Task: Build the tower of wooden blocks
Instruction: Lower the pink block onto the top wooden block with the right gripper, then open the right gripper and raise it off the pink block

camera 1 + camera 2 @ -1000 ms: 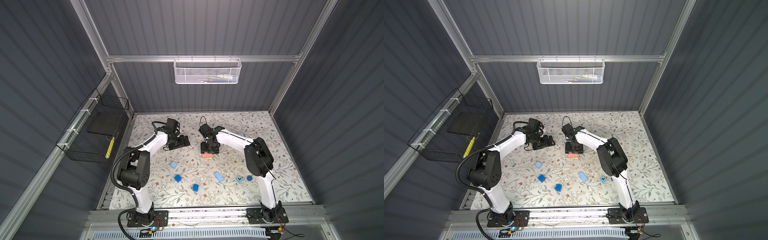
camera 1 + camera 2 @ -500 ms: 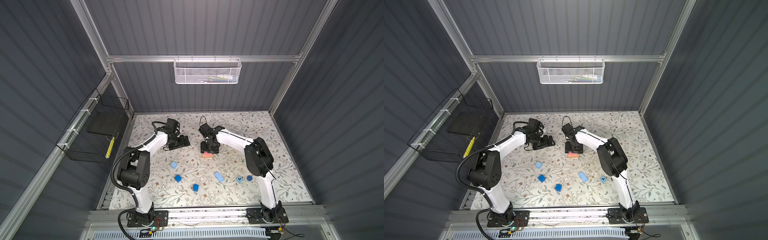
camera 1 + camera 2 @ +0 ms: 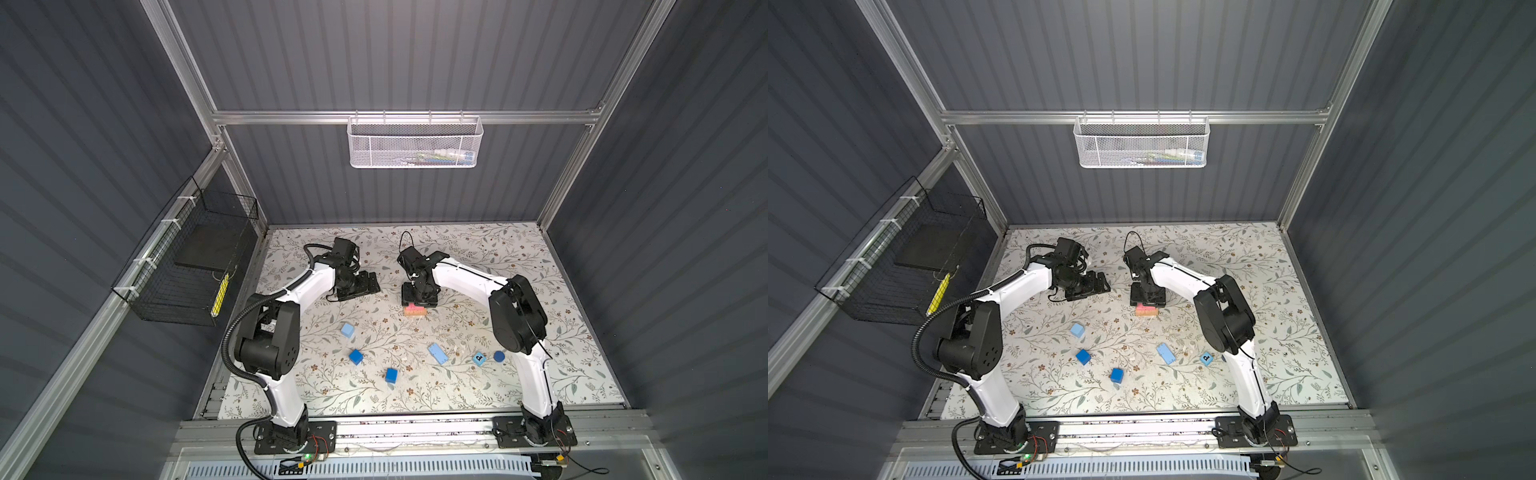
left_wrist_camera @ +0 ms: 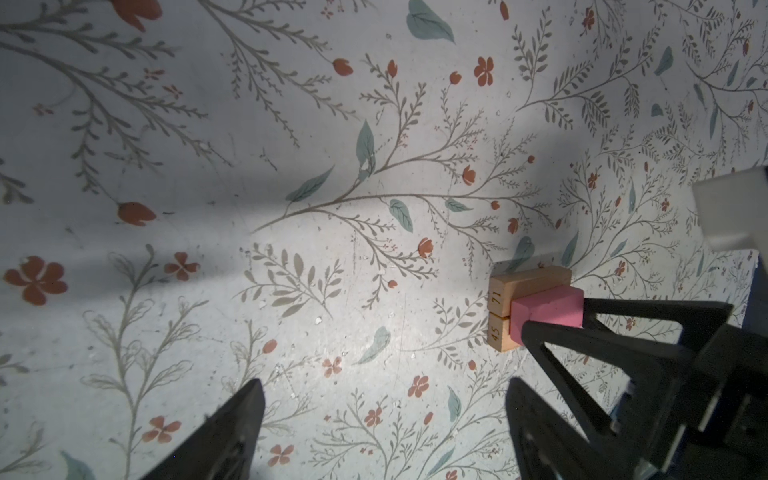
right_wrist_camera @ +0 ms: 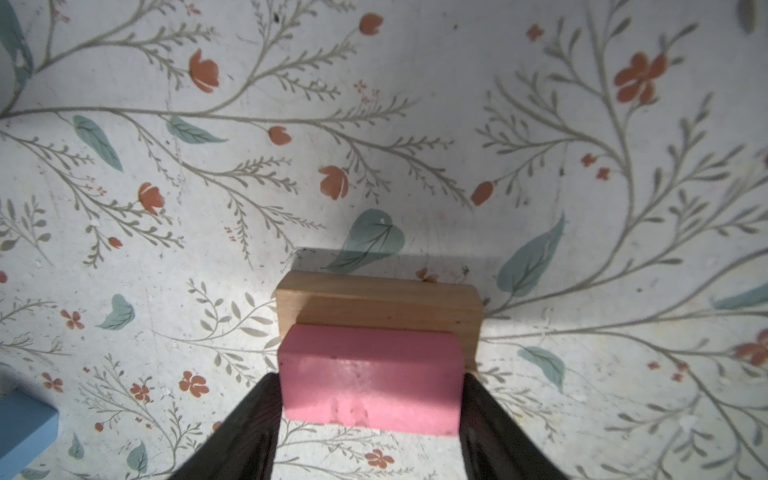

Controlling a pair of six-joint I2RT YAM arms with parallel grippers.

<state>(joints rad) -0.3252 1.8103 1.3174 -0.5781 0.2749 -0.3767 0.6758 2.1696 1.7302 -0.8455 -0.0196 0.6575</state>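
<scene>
1. In both top views, we found the right arm rising from its base at the front rail and folding at a raised elbow. Its white forearm ran back toward the middle of the floral mat [image 3: 540, 291], and the wrist turned the right gripper [image 3: 417, 302] straight down.
2. We saw the right gripper's jaws closed against the two short ends of the pink bar [image 5: 370, 374]. They stood as wide as the bar is long, and the fingers [image 5: 266, 407] touched it on both sides.
3. We noted that the pink bar lay flat across two tan bars [image 4: 528, 280], which sat side by side, touching, on the mat. This two-layer stack stood mid-mat, toward the rear.
4. The left arm took a mirrored pose, with a raised elbow and the forearm reaching rearward. Its wrist was bent so that the left gripper [image 3: 368, 284] lay low and pointed toward the stack, apart from it.
5. In the left wrist view, we saw the left gripper's jaws spread wide with only bare mat between them. It held nothing.
6. We logged the loose blocks nearer the front:
   - a light blue cube [image 3: 347, 330]
   - a dark blue cube [image 3: 356, 356]
   - another dark blue cube [image 3: 391, 375]
   - a light blue bar [image 3: 437, 354]
   - a lettered light blue cube [image 3: 479, 358]
   - a dark blue cylinder [image 3: 499, 356] just beside the lettered cube
</scene>
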